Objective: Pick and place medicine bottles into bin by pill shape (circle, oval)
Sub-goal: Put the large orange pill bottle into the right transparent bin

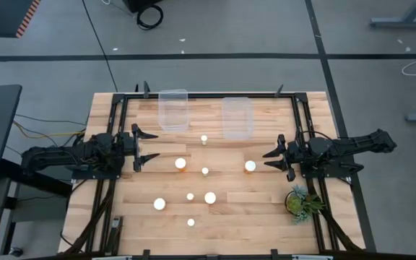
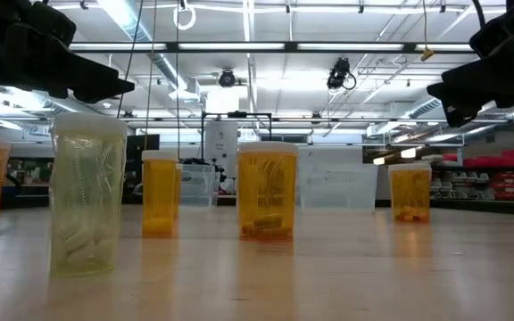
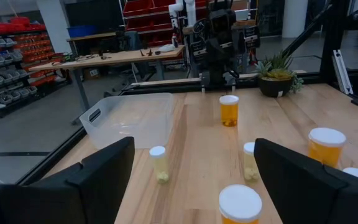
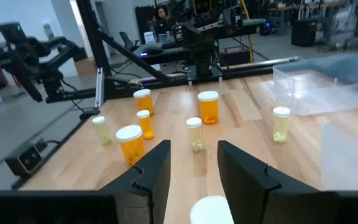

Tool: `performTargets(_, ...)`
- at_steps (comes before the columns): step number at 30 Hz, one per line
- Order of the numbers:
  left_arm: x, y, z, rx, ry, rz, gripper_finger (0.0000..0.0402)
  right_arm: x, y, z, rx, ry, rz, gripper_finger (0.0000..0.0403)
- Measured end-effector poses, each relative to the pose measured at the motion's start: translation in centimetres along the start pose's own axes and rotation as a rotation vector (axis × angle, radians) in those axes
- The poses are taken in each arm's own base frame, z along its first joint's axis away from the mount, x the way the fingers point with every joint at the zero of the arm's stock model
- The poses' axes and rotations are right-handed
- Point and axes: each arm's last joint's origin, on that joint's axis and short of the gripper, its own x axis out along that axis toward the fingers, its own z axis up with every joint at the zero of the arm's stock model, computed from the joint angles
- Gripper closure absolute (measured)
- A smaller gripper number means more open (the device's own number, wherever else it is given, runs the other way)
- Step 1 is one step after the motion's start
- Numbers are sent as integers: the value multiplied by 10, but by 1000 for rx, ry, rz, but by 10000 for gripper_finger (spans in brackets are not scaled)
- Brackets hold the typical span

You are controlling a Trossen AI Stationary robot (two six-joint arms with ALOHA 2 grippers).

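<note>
A: Starting from the left, what should the left tool [image 1: 147, 147] do first?

B: Its fingers are spread wide and hold nothing. It hovers over the left side of the desk [image 1: 266, 209], and the closest bottle [image 1: 180, 163] stands just ahead of it, a little toward the front. I'd say read the pill shape before committing, then come down square over the white cap so neighbours aren't knocked.

A: And the bins?

B: Two clear bins, left bin [image 1: 173, 110] and right bin [image 1: 237, 117], sit at the far edge, both looking empty. The other bottles are scattered mid-desk.

A: The right tool [image 1: 271, 159]?

B: Half spread, gripping nothing, waiting at the right. One bottle [image 1: 250, 166] stands just in front of its fingertips, not touching.
</note>
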Motion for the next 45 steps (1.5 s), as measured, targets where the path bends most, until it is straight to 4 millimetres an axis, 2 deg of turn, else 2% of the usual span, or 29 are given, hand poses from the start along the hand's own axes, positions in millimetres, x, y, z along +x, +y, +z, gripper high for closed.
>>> performTargets(24,0,0,0,0,0,0,60,-1,1,3,133,-1,19,264)
performTargets(28,0,0,0,0,0,0,60,-2,3,17,131,-23,1,264)
performTargets(37,0,0,0,0,0,0,60,3,8,48,120,73,-66,264)
performTargets(45,0,0,0,0,0,0,60,17,19,96,58,144,-80,264)
